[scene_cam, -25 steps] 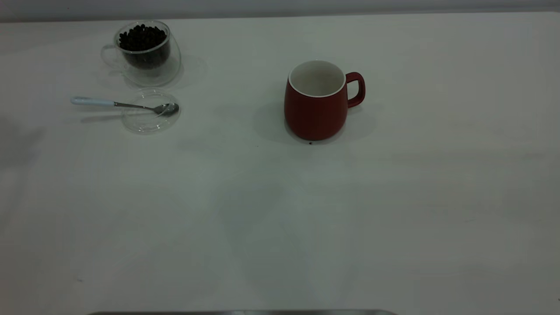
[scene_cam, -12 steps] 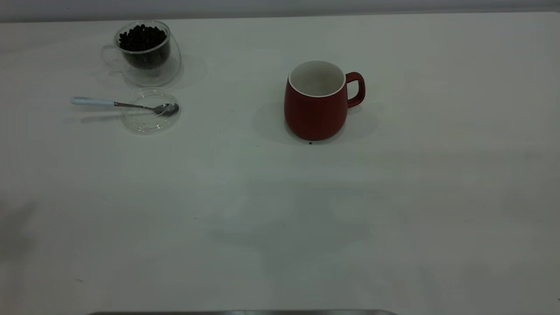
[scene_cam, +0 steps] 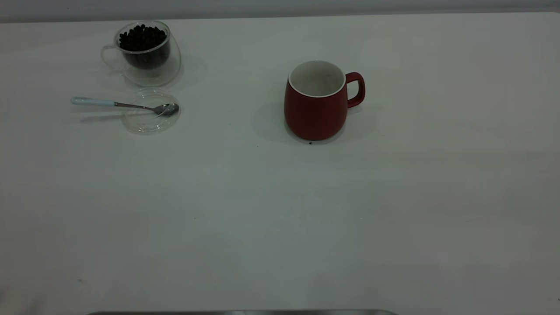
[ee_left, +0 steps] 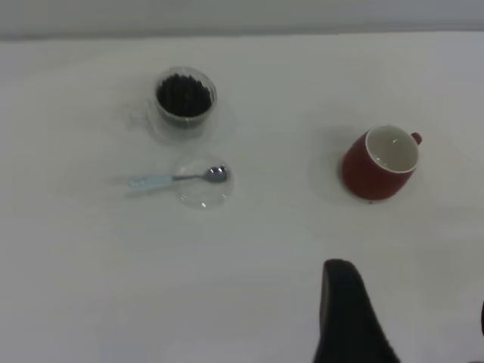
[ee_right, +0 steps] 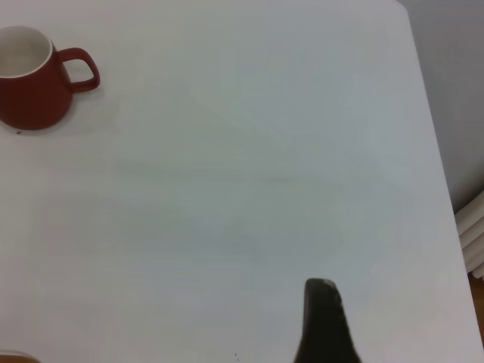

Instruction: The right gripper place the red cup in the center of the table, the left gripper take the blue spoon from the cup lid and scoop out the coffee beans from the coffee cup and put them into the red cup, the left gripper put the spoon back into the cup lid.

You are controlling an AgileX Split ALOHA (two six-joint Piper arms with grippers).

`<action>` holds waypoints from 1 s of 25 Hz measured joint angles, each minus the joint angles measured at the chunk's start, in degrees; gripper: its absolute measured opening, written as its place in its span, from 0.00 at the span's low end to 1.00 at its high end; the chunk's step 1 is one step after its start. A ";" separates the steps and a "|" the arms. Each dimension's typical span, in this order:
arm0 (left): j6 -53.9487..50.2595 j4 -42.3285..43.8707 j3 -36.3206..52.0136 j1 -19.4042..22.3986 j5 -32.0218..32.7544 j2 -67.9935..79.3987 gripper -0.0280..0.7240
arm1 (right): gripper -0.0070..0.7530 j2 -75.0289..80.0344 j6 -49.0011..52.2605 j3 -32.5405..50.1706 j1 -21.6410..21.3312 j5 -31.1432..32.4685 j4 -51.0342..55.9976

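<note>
The red cup [scene_cam: 315,113] stands upright and empty near the middle of the white table [scene_cam: 280,227], handle toward the right. At the far left the coffee cup [scene_cam: 146,57] holds a heap of coffee beans [scene_cam: 142,37]. Just in front of it the blue spoon [scene_cam: 94,102] lies with its bowl in the cup lid [scene_cam: 148,120]. Neither gripper shows in the exterior view. In the left wrist view my left gripper [ee_left: 412,295] hangs open high over the near table, far from the spoon [ee_left: 151,181]. My right gripper [ee_right: 404,302] is open and empty, well away from the red cup [ee_right: 30,91].
A tiny dark speck [scene_cam: 310,142] lies at the red cup's base. The table's right edge [ee_right: 435,151] drops to a grey floor, with a white ribbed object [ee_right: 473,234] beyond it. A grey strip [scene_cam: 240,313] runs along the near edge.
No object has moved. The dim shadows that lay over the near half and left side of the table have faded away.
</note>
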 joint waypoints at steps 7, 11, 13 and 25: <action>-5.59 9.16 8.67 0.00 0.00 -7.01 0.67 | 0.73 0.00 0.00 0.00 0.00 0.00 0.00; -11.51 18.32 15.60 0.00 0.00 -9.67 0.67 | 0.73 0.00 0.00 0.00 0.00 0.00 0.00; -13.10 22.05 18.84 -0.70 -0.15 -10.66 0.67 | 0.73 0.00 0.00 0.00 0.00 0.00 0.00; -24.65 31.38 26.90 -20.51 -2.45 -23.68 0.67 | 0.73 0.00 0.00 0.00 0.00 0.00 0.00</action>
